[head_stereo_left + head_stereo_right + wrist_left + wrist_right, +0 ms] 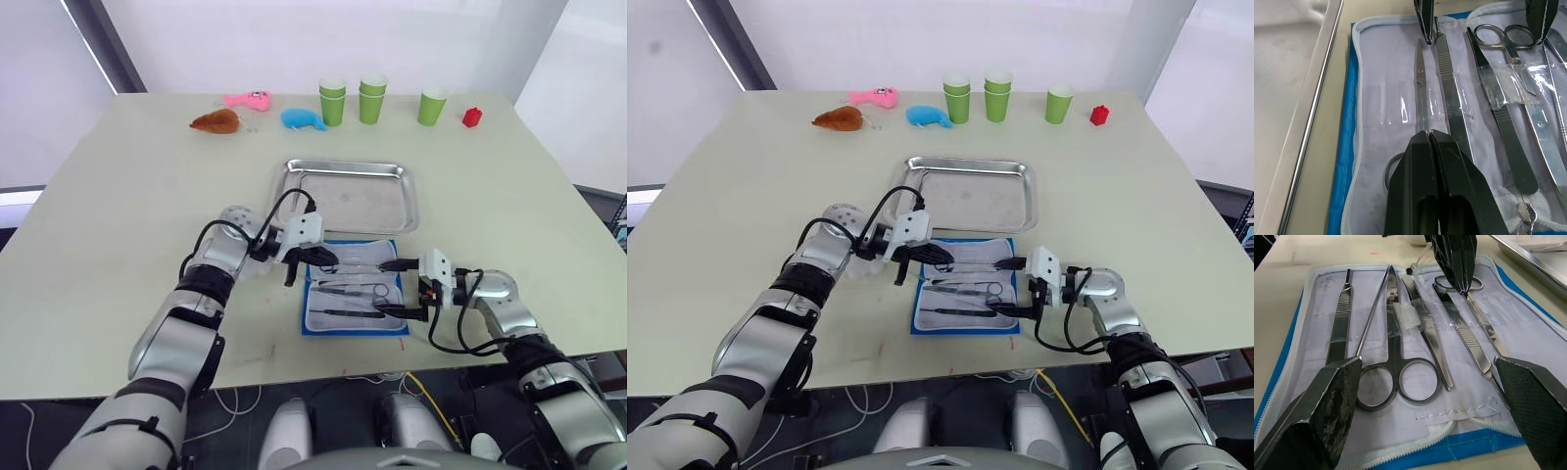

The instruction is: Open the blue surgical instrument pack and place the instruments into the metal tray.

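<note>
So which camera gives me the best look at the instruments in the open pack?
The right wrist view: the instruments lie spread across the open blue pack, ring-handled scissors plainest. The left wrist view shows them close but partly behind the shut left gripper. The head views show them as thin slivers, with the metal tray beyond.

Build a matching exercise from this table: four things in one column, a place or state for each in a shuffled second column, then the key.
Things:
1. blue surgical instrument pack
2. metal tray
3. left pincer
4. right pincer

Places or states:
A. with an instrument lying in it, just beyond the pack
B. fingers spread wide at the pack's edge
C. lying open, instruments under clear straps
D. fingers together over a pair of scissors

Pairs: 1-C, 2-A, 3-D, 4-B
</note>
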### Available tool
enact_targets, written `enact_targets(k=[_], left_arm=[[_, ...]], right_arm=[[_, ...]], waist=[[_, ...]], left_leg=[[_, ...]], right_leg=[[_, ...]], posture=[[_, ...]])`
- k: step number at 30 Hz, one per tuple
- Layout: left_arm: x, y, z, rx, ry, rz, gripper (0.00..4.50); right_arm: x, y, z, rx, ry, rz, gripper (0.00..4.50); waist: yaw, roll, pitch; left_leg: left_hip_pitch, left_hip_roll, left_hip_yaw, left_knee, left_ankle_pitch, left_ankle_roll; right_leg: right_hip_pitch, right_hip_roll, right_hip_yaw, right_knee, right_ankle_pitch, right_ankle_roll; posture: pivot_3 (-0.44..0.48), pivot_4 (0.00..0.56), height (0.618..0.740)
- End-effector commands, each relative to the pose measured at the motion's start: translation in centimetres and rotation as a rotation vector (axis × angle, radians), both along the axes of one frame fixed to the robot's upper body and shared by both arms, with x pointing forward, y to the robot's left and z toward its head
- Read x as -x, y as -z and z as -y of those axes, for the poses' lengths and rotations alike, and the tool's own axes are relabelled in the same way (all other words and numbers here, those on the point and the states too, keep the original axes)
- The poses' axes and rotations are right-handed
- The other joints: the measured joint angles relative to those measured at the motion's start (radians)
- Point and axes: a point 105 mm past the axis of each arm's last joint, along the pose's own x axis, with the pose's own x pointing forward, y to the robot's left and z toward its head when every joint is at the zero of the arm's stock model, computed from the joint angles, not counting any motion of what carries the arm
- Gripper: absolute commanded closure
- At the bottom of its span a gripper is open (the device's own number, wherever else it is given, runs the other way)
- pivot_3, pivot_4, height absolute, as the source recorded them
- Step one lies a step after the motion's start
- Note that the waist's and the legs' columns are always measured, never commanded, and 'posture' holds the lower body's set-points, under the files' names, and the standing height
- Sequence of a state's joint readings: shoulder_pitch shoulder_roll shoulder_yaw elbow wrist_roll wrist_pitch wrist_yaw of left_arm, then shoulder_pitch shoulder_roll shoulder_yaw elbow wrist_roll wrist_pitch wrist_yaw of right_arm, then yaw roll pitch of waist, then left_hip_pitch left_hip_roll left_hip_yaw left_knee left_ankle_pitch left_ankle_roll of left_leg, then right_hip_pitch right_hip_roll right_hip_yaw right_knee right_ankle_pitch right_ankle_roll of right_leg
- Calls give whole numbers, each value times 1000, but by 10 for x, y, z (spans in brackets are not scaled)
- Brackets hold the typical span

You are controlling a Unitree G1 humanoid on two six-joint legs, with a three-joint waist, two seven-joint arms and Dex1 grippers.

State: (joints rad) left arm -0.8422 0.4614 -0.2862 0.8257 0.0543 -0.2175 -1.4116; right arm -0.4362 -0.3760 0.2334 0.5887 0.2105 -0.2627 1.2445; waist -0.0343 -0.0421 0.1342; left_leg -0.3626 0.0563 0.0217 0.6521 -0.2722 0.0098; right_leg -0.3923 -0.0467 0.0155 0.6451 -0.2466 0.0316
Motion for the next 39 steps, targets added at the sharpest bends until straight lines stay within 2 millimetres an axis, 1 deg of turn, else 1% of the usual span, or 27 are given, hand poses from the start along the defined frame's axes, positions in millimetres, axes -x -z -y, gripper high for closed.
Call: enact_targets(k=[1,9,14,18,24,29,33,39], left_arm=[[3,6,-5,-71,2,-32,4471],[5,6,-12,-110,3,-45,4471],[1,-1,-15,-106,-12,-38,4471],[-1,-11,-12,-74,-16,-33,4471],[0,-30,-2,-62,37,5,4471],[4,-32,-1,-75,55,6,4471],[1,-39,-2,-110,38,15,4471],[0,-44,0,-119,32,28,4471]], right_arm=[[18,58,21,181,64,-196,0],[18,58,21,182,65,-195,0],[18,58,22,182,65,-195,0],[17,57,22,183,66,-194,0],[16,57,21,183,66,-191,0],[16,58,21,183,66,-192,0],[16,58,21,185,64,-194,0],[15,57,20,186,62,-192,0]], waist=[[0,0,0],[-3,0,0],[-3,1,0],[-2,1,0],[-3,0,1],[-4,0,1],[-4,0,2],[-3,1,3]], left_leg=[[0,0,0,0,0,0],[0,0,0,0,0,0],[0,0,0,0,0,0],[0,1,0,0,0,0],[-1,1,0,0,0,0],[-1,1,0,0,0,0],[-1,1,0,0,0,0],[-1,0,0,0,0,0]], right_leg=[[0,0,0,0,0,0],[0,0,0,0,0,0],[0,0,0,0,0,0],[0,0,0,0,0,0],[-1,0,0,0,0,0],[-1,0,1,0,0,-1],[-1,0,1,0,0,-1],[-1,0,1,0,0,0]], posture=[[0,150,739],[0,150,739],[0,150,739],[0,150,739],[0,150,739],[0,150,739],[0,150,739],[0,150,739]])
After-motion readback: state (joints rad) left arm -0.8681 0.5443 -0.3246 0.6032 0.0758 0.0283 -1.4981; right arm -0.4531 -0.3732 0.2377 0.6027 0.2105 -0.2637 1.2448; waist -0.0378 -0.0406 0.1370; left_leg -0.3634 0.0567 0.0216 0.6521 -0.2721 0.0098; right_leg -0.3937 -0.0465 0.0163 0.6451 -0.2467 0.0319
